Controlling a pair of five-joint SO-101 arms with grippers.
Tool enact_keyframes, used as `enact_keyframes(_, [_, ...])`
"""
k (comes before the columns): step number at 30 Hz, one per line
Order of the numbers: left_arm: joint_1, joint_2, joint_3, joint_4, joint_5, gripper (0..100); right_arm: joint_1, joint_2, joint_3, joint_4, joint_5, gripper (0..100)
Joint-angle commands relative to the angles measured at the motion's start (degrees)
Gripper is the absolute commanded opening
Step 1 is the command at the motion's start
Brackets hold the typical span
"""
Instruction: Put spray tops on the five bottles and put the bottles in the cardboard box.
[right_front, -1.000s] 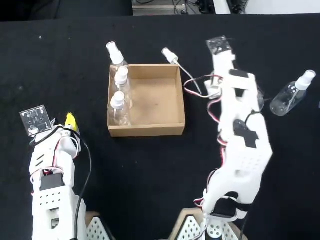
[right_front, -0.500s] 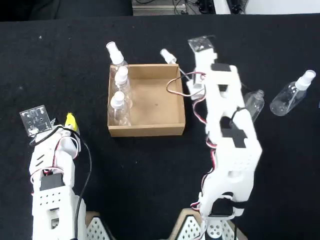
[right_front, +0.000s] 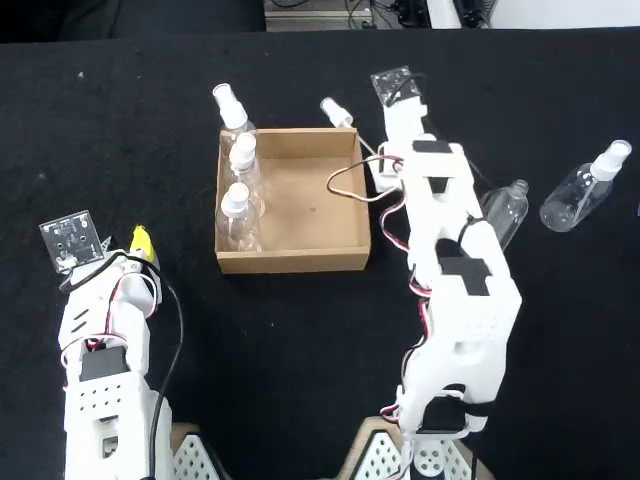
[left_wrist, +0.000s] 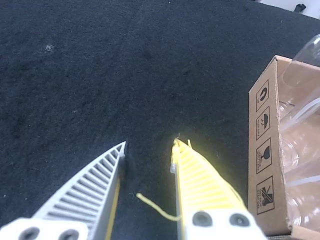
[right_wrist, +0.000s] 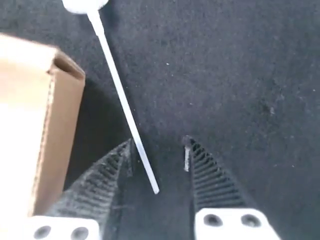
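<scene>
The cardboard box (right_front: 300, 262) sits mid-table with two capped bottles (right_front: 240, 187) along its left wall. A third capped bottle (right_front: 231, 110) stands inside its back left corner. A loose spray top (right_front: 338, 112) lies behind the back right corner. Its thin tube (right_wrist: 120, 100) runs from the white head (right_wrist: 82, 4) past the box corner (right_wrist: 60, 80) and ends between the fingers of my open right gripper (right_wrist: 159, 145). An uncapped bottle (right_front: 505, 208) and a capped one (right_front: 585, 188) lie right of the right arm (right_front: 445, 220). My left gripper (left_wrist: 149, 145) hovers open over bare cloth beside the box's left wall (left_wrist: 265, 150).
A black cloth covers the table. The left arm (right_front: 105, 330) rests at the front left, its yellow finger (right_front: 142, 240) pointing away. Cables and equipment lie past the far edge (right_front: 360, 12). Open cloth lies in front of the box and at far left.
The right arm has swung left towards the box's back right corner, uncovering the uncapped bottle. The left arm has not moved.
</scene>
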Motion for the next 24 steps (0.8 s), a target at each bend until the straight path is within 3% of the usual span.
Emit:
enact_keyframes(1, [-0.57,-0.97,-0.57,-1.41,-0.53,13,0.09,0.57,-1.45,-1.67,4.75,8.8])
enact_keyframes(3, [-0.57,-0.97,-0.57,-1.41,-0.53,13,0.44,0.66,-1.89,-1.67,8.18,0.3])
enact_keyframes(11, [-0.57,-0.97,-0.66,-1.41,-0.53,13,11.43,-1.89,-1.54,-1.58,9.67,0.9])
enact_keyframes(16, [-0.57,-0.97,-0.84,-1.41,-0.53,13,18.2,-4.35,-1.54,-1.49,6.42,0.9])
enact_keyframes(20, [-0.57,-0.97,-0.84,-1.41,-0.53,13,18.11,-6.37,-1.63,0.88,5.89,1.0])
enact_keyframes(24, [-0.57,-0.97,-0.84,-1.41,-0.53,13,12.92,-9.27,-3.12,2.73,-1.41,4.8])
